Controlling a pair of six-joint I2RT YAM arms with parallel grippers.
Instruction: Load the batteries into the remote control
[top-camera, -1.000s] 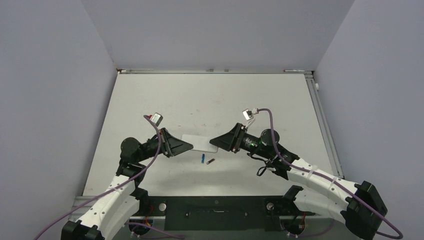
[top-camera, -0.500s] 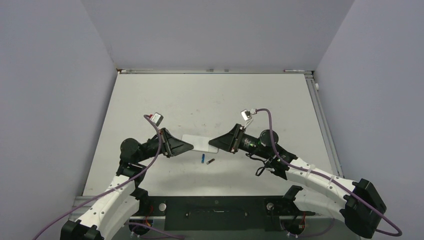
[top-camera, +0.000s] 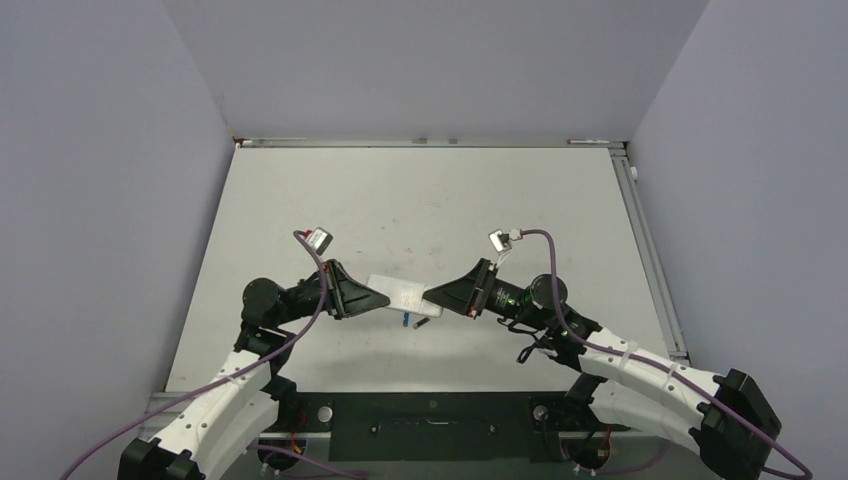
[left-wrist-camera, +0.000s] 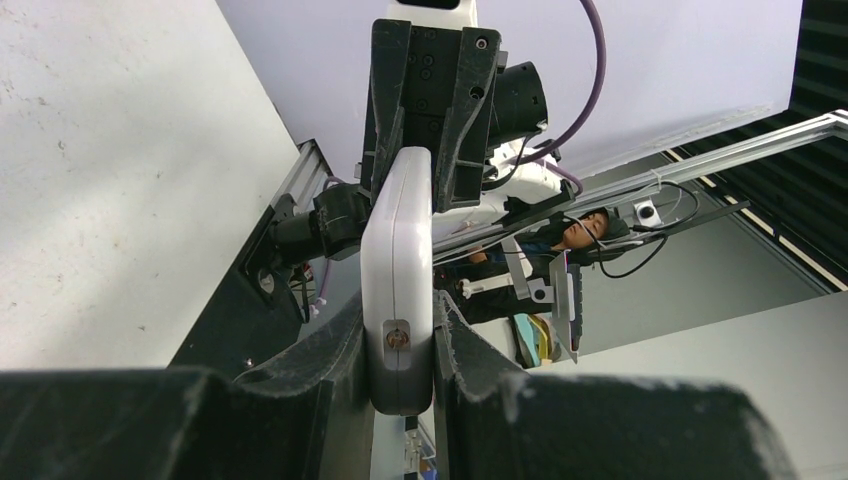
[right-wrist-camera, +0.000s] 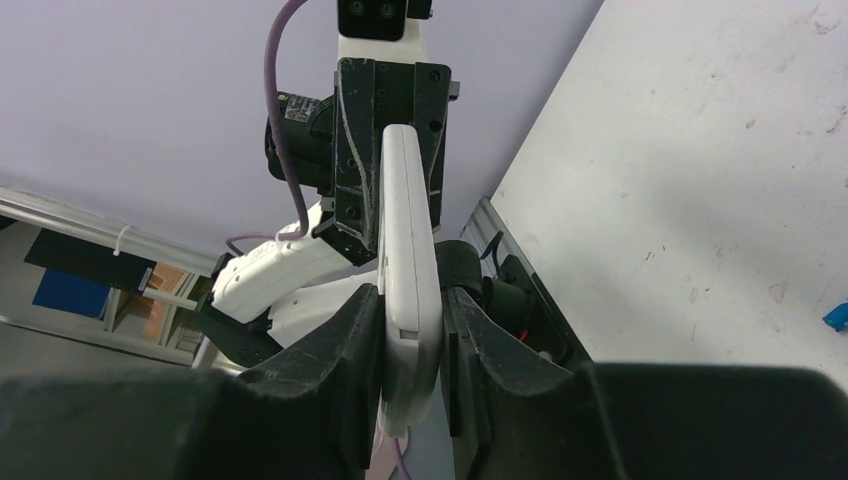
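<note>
The white remote control hangs above the table, held at both ends. My left gripper is shut on its left end, and my right gripper is shut on its right end. In the left wrist view the remote sits edge-on between the fingers, with the right gripper at its far end. In the right wrist view the remote is clamped the same way. The blue battery and the dark battery lie on the table just below the remote. A sliver of the blue battery shows in the right wrist view.
The white table has a raised rail at the back and the right edge. Grey walls enclose it on three sides. The dark base panel runs along the near edge.
Both grippers and the remote have shifted slightly toward the near edge, closer to the batteries. The right gripper has closed on the remote, and the remote now tilts a little.
</note>
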